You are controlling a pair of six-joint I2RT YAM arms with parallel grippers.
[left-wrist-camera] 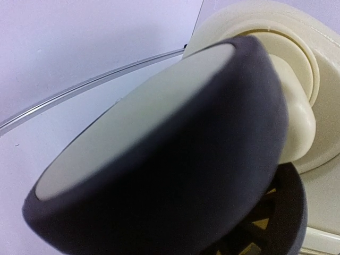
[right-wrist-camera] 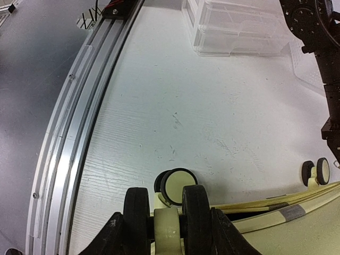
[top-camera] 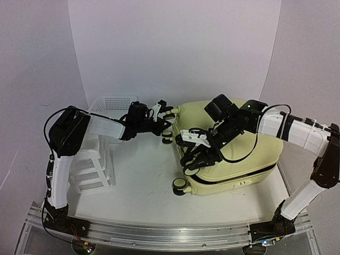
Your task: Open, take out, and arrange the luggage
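The right gripper (right-wrist-camera: 166,218) is about half open, its black fingers (right-wrist-camera: 114,236) pressed against the outer sides of a twin wheel (right-wrist-camera: 195,207) on the luggage (top-camera: 239,159). The luggage lies flat on the table (top-camera: 138,180), stretching rightward from that gripper. The left gripper (top-camera: 163,118) sits at the far wheel (left-wrist-camera: 175,159); its opening cannot be told.

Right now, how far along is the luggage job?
Done: the pale-yellow hard-shell suitcase lies flat and its seam gapes open along the near side. In hand: the right end effector straddles a black twin-wheel caster; the left end effector is close against another black wheel. Left: opening it fully, taking things out, arranging.
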